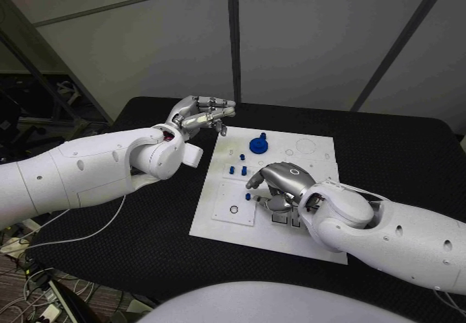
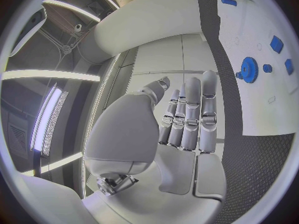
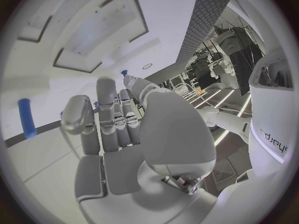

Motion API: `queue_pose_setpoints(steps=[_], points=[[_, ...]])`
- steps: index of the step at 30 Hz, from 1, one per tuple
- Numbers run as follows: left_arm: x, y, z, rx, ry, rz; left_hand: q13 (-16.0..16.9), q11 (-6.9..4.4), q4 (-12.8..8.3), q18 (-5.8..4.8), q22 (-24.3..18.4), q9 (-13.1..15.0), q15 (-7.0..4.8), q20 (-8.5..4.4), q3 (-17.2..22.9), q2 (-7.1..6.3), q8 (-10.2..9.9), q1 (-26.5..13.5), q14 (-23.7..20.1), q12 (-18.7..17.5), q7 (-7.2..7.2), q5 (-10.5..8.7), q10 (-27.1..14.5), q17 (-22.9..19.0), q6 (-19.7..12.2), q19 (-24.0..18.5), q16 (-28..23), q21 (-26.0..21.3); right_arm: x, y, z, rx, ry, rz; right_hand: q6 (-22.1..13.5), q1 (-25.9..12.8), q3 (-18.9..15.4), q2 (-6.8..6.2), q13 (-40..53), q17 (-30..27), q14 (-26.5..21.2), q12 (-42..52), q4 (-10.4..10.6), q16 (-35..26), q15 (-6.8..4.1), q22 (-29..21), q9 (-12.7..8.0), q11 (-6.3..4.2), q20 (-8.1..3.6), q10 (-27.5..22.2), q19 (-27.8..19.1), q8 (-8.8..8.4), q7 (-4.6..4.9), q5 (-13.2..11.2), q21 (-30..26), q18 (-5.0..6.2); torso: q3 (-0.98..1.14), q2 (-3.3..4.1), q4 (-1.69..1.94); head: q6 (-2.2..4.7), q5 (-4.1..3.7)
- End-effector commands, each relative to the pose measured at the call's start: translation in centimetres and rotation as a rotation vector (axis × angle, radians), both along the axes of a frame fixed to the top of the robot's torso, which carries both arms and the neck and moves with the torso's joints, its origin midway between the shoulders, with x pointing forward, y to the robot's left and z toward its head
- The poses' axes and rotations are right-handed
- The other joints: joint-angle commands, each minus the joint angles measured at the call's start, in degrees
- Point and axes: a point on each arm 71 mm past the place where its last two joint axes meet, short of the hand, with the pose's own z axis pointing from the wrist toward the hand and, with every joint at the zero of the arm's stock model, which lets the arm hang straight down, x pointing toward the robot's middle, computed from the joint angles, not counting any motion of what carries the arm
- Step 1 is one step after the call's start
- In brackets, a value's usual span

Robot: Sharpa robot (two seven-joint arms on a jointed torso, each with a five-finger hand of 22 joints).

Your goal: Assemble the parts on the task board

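The right hand point(image 1: 279, 180) hovers mid-frame above the board point(image 1: 312, 158) over small blue parts point(image 1: 236, 170), grip unclear, likely seating one; the left hand point(image 1: 202, 112) hovers empty, fingers apart, upper left, off the board.

Head view: high above tabletop point(image 1: 408, 145), looking down and forward; takes in whole task board point(image 1: 306, 168) and both arms. Left wrist view: close behind left hand point(image 2: 187, 119), looking along its fingers point(image 2: 193, 109); task board point(image 2: 261, 104) with blue gear point(image 2: 249, 68) lies to right of fingers. Right wrist view: very near, behind right hand point(image 3: 118, 129), facing task board point(image 3: 50, 89) just past fingers point(image 3: 106, 97). All three views share task board; head and left wrist views share blue gear point(image 1: 258, 145).
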Motion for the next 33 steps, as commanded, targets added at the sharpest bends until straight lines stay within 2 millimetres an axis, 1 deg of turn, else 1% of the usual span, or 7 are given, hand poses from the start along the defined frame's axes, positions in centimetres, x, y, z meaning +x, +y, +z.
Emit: queue_pose_setpoints(steps=[1,6,11,16,22,29,33], points=[[0.0,0.0,0.1,-0.005,0.005,-0.011,0.07,0.00,-0.11,-0.60,-0.08,-0.10,-0.09,-0.19,-0.17,0.59,0.18,0.17,-0.37,0.40,0.23,0.16,-0.35,-0.12,-0.23,-0.39,-0.18,-0.40,-0.1,-1.1,1.6,0.155,-0.046,-0.044,0.46,0.07,-0.28,-0.29,0.06,-0.01,0.16,0.41,0.18,0.27,-0.23,0.14,0.09,-0.14,-0.21,0.54,0.39,0.38,-0.02,0.09,-0.02,0.50,0.04,-0.02,-0.01,0.19,-0.15],[0.1,0.2,0.0,-0.002,0.010,-0.007,0.07,0.02,-0.20,-0.60,-0.09,-0.12,-0.09,-0.19,-0.12,0.66,0.17,0.29,-0.39,0.45,0.27,0.18,-0.38,-0.16,-0.28,-0.38,-0.15,-0.42,0.5,-3.3,3.3,0.200,-0.032,-0.100,1.10,-0.15,-0.48,-0.44,0.04,0.40,0.68,1.13,0.53,0.85,-0.34,0.69,0.18,-0.29,-0.33,1.19,1.04,0.53,-0.10,0.21,0.44,0.33,-0.10,-0.11,-0.09,0.66,-0.57],[0.1,0.2,0.0,-0.002,0.015,-0.011,0.07,0.04,-0.34,-0.59,-0.10,-0.13,-0.09,-0.20,-0.04,0.78,0.20,0.50,-0.43,0.55,0.30,0.23,-0.42,-0.22,-0.28,-0.37,-0.11,-0.44,1.7,-5.6,4.8,0.205,0.014,-0.144,2.18,0.07,-0.27,-0.14,0.00,2.13,1.87,1.86,0.76,2.62,-0.46,2.30,0.33,-0.41,-0.53,2.16,2.49,0.83,0.03,0.28,1.88,-0.10,0.11,0.05,-0.09,1.22,-2.17],[0.1,-0.1,-0.1,-0.005,0.020,-0.023,0.06,0.08,-0.55,-0.59,-0.11,-0.18,-0.08,-0.20,0.02,0.81,0.16,0.73,-0.45,0.66,0.40,0.28,-0.47,-0.30,-0.43,-0.33,-0.05,-0.44,3.1,-7.6,4.8,0.092,0.068,-0.168,2.12,-0.61,-0.86,-0.50,-0.14,4.05,3.06,1.86,1.38,4.59,-0.46,3.34,0.23,-0.48,-0.69,1.90,3.49,0.54,-0.23,-0.39,2.85,-0.39,-0.10,-0.08,0.14,1.91,-3.83],[0.2,-0.2,-0.1,-0.005,0.020,-0.024,0.06,0.12,-0.60,-0.60,-0.11,-0.23,-0.06,-0.20,0.01,0.80,0.09,0.76,-0.46,0.74,0.48,0.29,-0.50,-0.34,-0.61,-0.31,0.00,-0.44,4.3,-9.2,4.2,-0.036,0.077,-0.193,0.94,-0.69,-2.21,-1.25,-0.24,5.34,3.64,1.42,1.72,6.01,-0.50,3.84,-0.04,-0.57,-0.78,0.39,4.14,-0.09,-0.87,-0.25,3.35,-0.51,0.05,0.11,0.08,2.24,-4.11],[0.2,-0.2,-0.2,-0.006,0.023,-0.029,0.06,0.15,-0.61,-0.61,-0.11,-0.26,-0.04,-0.19,-0.01,0.80,0.05,0.75,-0.47,0.79,0.55,0.29,-0.50,-0.37,-0.71,-0.30,0.02,-0.45,4.8,-9.8,3.6,-0.138,0.063,-0.201,0.19,-0.29,-4.13,-1.35,-0.19,4.93,3.53,1.27,2.15,6.04,-0.39,3.09,-0.09,-0.34,-0.67,-1.30,3.70,-0.09,-1.41,-0.54,2.64,-0.35,0.04,0.16,0.07,2.09,-4.42],[0.2,-0.3,-0.2,-0.007,0.024,-0.030,0.06,0.16,-0.61,-0.61,-0.11,-0.26,-0.04,-0.19,-0.02,0.80,0.05,0.74,-0.47,0.79,0.55,0.29,-0.50,-0.38,-0.72,-0.30,0.02,-0.45,4.8,-9.7,3.5,-0.164,0.067,-0.195,0.72,-0.02,-4.71,-1.05,-0.13,4.95,3.53,1.52,2.37,6.19,-0.39,3.18,0.04,-0.36,-0.66,-1.48,3.78,0.18,-1.13,-0.50,2.68,-0.37,-0.04,0.03,0.07,2.12,-4.89]])
